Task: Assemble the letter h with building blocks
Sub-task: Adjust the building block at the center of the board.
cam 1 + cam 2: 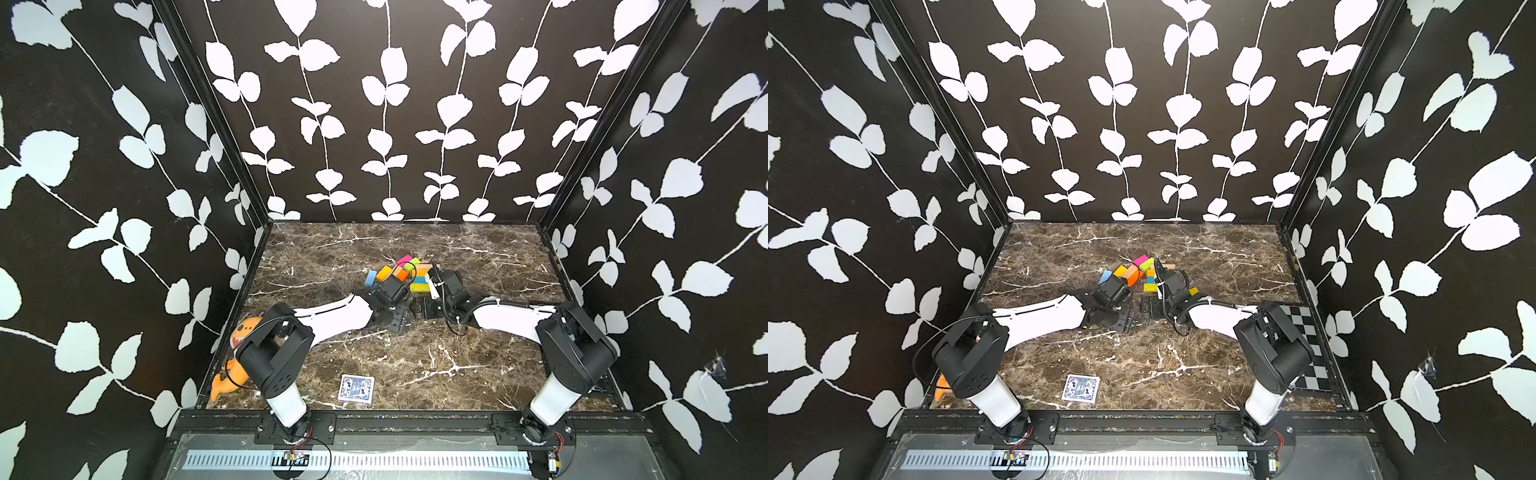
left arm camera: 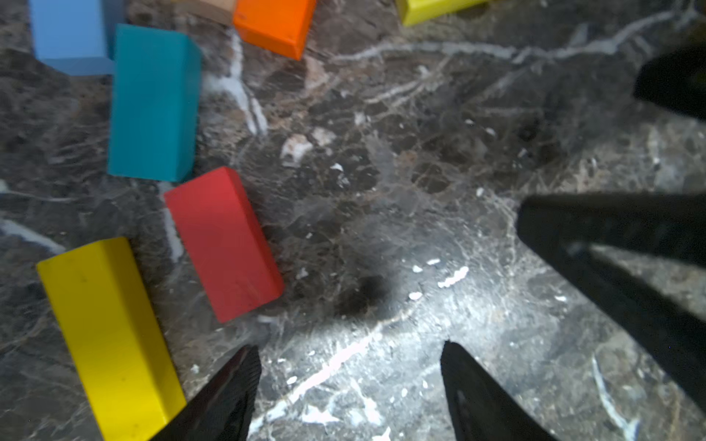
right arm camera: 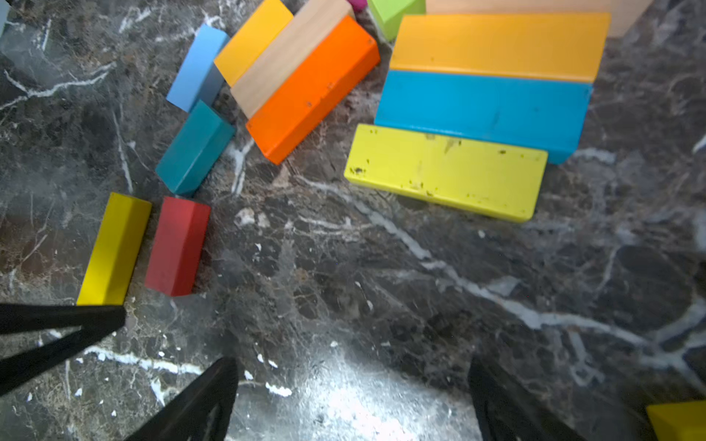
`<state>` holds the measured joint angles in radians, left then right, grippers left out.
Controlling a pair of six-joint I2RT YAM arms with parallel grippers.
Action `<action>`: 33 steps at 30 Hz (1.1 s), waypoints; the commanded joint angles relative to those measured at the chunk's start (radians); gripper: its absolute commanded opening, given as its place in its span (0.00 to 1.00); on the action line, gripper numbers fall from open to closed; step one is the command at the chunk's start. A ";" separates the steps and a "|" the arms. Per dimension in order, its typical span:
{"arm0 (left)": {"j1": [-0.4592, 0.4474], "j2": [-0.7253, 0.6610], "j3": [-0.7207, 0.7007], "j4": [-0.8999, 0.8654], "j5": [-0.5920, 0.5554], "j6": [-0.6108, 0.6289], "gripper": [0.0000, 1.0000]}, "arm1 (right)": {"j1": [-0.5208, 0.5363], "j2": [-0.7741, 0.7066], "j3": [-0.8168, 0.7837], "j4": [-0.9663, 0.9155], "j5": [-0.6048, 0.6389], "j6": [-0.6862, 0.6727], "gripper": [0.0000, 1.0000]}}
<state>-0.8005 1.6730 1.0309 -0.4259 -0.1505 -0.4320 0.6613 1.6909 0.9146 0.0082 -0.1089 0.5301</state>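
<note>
Card deck [image 1: 356, 388], blue-backed, lies at the lower centre of both top views on the marble tabletop [image 1: 478, 365]. An orange plush [image 1: 239, 345] sits at the lower left, partly hidden by the left arm. Both arms reach in toward mid-frame and nearly meet.

The left gripper [image 2: 349, 366] stands open with only bare marble between its fingertips. The right gripper [image 3: 351, 378] gapes wide too and holds nothing.

Just beyond them the building blocks [image 1: 399, 272] cluster slightly below the frame's centre. Nearest, in the right wrist view, a yellow block [image 3: 114, 248] and a red block [image 3: 177, 246] lie side by side, apart. Past them a teal block [image 3: 195, 147] and a light blue block [image 3: 196, 67] lie nearly end to end.

Farther on, an orange block [image 3: 313, 89] and a tan block [image 3: 290, 57] press flank to flank. Beside them a lime-yellow block [image 3: 445, 172], a bright blue block [image 3: 481, 114] and a long amber block [image 3: 496, 46] lie flat against each other.
</note>
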 commanded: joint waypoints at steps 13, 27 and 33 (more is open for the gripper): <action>0.064 0.138 0.121 -0.048 -0.105 0.052 0.77 | 0.006 -0.082 -0.032 0.023 0.027 0.011 0.95; 0.067 0.235 0.165 -0.032 -0.125 0.143 0.44 | 0.004 -0.166 -0.070 0.017 0.066 0.006 0.95; 0.022 0.189 0.131 0.005 -0.040 0.235 0.25 | -0.004 -0.202 -0.088 0.016 0.074 0.013 0.94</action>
<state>-0.7448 1.8923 1.1893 -0.4210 -0.2379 -0.2626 0.6605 1.5204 0.8433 0.0174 -0.0578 0.5385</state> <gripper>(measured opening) 0.293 0.944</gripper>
